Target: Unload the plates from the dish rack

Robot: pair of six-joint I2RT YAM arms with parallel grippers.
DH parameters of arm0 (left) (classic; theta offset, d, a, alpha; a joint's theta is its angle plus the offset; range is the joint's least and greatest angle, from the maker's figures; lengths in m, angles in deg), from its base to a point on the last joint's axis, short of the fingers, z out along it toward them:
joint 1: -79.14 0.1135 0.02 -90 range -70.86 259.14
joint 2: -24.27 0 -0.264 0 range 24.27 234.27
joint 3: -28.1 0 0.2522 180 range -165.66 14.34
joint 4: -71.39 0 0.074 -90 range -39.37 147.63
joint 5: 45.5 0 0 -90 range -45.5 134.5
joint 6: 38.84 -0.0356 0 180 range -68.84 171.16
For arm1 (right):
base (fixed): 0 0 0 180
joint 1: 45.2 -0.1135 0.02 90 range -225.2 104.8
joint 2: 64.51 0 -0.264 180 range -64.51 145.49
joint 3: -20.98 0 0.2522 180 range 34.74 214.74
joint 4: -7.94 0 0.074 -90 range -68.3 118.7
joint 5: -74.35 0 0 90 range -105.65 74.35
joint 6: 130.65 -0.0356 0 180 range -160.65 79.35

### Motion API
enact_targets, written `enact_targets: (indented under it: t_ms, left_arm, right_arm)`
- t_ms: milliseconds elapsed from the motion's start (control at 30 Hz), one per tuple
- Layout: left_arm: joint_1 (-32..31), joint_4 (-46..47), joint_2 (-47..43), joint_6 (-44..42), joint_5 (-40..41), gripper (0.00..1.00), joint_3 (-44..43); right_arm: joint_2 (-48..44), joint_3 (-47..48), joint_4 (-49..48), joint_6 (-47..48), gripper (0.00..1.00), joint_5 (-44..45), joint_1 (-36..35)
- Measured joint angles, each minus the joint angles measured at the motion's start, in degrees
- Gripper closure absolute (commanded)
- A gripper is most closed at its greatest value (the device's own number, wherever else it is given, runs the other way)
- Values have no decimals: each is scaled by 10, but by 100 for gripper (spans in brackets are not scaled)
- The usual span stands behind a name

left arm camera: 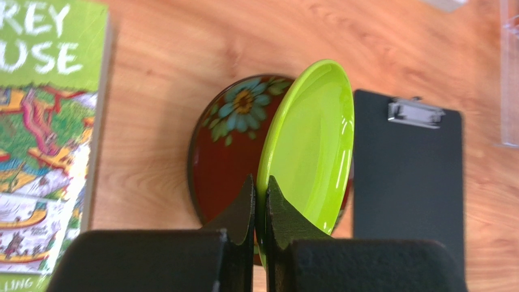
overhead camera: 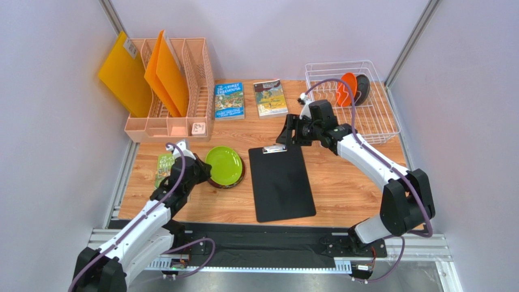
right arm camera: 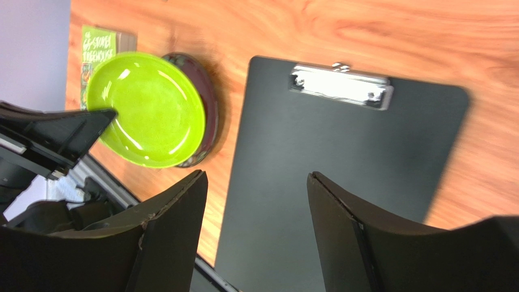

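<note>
By the desk's left edge our left jaws pinch the round lime-green plate (left arm camera: pixel 310 140), tilted over the dark red flowered plate (left arm camera: pixel 228 158) for stacking. Our right jaws gape empty; the white wire dish rack (overhead camera: pixel 376 125), far right corner, holds two more.

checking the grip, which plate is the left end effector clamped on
The lime green plate; the left end effector pinches its rim. The red flowered plate lies under it, and the orange plate and the dark plate stand in the rack.
</note>
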Motion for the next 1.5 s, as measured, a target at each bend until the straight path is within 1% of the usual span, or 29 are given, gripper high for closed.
enact_targets:
  t_ms: [100,200,233,300,367,433,467,533,600,633,667,733,800,867,900,933,967,1033,1067,1167,1300,1400,1500]
  left_arm:
    - [0,-7,11,9,15,100,20]
    - [1,13,27,23,19,99,24]
    - [1,18,32,25,19,89,24]
    - [1,30,43,30,18,80,25]
    - [1,34,47,31,18,63,27]
    - [1,31,49,29,19,51,32]
    - [1,29,50,30,19,50,36]
    - [1,23,50,30,19,43,42]
    - [1,18,49,30,19,41,45]
    - [1,14,47,31,20,38,45]
    - [1,12,45,31,21,37,45]
    - [1,8,40,31,23,35,45]
    - [1,2,35,30,26,34,45]
    - [1,-10,28,26,29,30,43]
    - [1,-18,24,23,29,26,41]
    - [1,-24,21,19,28,18,37]
    - [1,-31,17,12,24,18,30]
    - [1,-39,11,-5,8,13,7]
    - [1,-40,11,-13,-3,2,-8]
    - [1,-29,20,-50,-62,1,-60]
    - [1,7,60,-90,-158,1,-116]
    - [1,43,93,-111,-221,1,-129]
    - [1,58,116,-127,-261,1,-129]
  right_arm:
    - [-14,3,15,12,33,8,19]
    - [-19,9,27,22,32,12,32]
    - [-20,12,31,26,32,15,35]
    - [-20,22,46,36,32,26,40]
    - [-20,33,61,46,31,42,44]
    - [-20,52,82,58,30,69,48]
    - [-20,63,92,63,30,84,50]
    - [-19,90,108,75,30,116,58]
    - [-17,101,113,80,30,127,71]
    - [-16,109,117,82,29,133,80]
    - [-15,114,120,83,29,140,89]
    - [-10,126,127,86,27,157,111]
    - [2,141,133,87,27,183,129]
    - [22,165,140,88,27,220,146]
    - [33,177,142,89,27,238,153]
    - [46,190,143,91,27,255,159]
    - [66,211,148,94,27,275,167]
    - [106,250,147,101,27,308,176]
    - [134,278,148,106,27,328,181]
    - [201,345,150,122,27,369,193]
    - [289,454,157,144,27,405,208]
    - [355,546,160,164,27,427,217]
    - [399,596,160,184,27,446,225]
